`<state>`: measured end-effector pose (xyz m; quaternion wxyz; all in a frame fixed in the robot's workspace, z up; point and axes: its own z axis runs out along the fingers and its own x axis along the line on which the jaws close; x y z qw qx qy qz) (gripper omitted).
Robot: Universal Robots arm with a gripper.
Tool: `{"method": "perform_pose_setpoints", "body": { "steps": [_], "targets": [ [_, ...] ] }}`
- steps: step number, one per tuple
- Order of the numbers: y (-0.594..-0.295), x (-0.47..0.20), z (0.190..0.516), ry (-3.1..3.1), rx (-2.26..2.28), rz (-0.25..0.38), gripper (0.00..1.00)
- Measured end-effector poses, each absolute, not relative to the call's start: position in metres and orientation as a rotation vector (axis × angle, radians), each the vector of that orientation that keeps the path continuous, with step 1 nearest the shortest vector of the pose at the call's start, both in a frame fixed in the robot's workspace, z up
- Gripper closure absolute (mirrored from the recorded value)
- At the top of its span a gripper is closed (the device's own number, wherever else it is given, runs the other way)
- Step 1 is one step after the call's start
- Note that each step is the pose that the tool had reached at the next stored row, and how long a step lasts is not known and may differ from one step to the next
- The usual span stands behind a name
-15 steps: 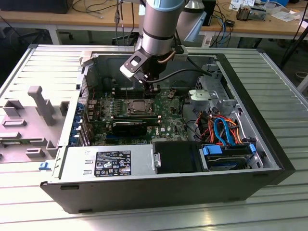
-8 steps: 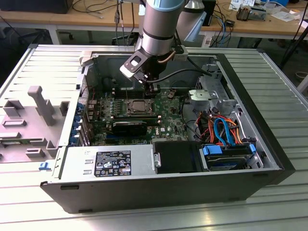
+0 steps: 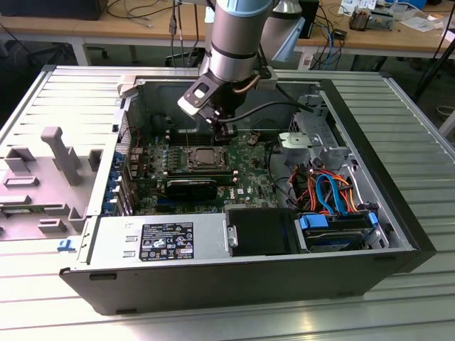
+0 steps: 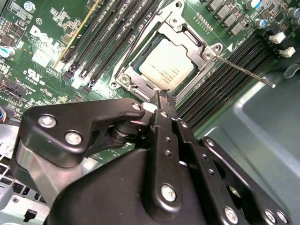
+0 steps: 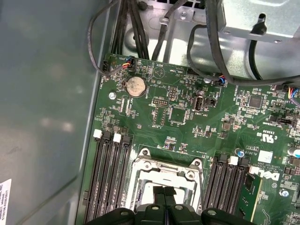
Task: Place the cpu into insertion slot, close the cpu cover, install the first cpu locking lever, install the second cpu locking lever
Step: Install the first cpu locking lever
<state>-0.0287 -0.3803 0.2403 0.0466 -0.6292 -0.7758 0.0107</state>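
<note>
1. In the second wrist view the gripper has its fingers pressed together with nothing between them; its tips hang just above the near edge of the insertion slot, and its black body hides the board below that
2. The cpu lies flat in the insertion slot, silvery top up; the contact field under it is covered
3. The cpu cover lies down around the chip, framing it
4. One thin locking lever sticks out free over the memory slots; whether the lever on the other side is latched cannot be told
5. In the first wrist view the fingers hide part of the chip, and a white label on the case wall is cut off at the picture's edge
6. In the exterior view the arm blocks the rear of the open computer case, which lies on the ribbed tabletop
7. The power supply sticker carries print too small to make out
</note>
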Motion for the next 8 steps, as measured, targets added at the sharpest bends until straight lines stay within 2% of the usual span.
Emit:
{"method": "perform_pose_setpoints", "body": {
  "steps": [8],
  "targets": [
    [-0.3803,-0.0287,0.2403,-2.415,-1.86,0.036,0.89]
  ]
}}
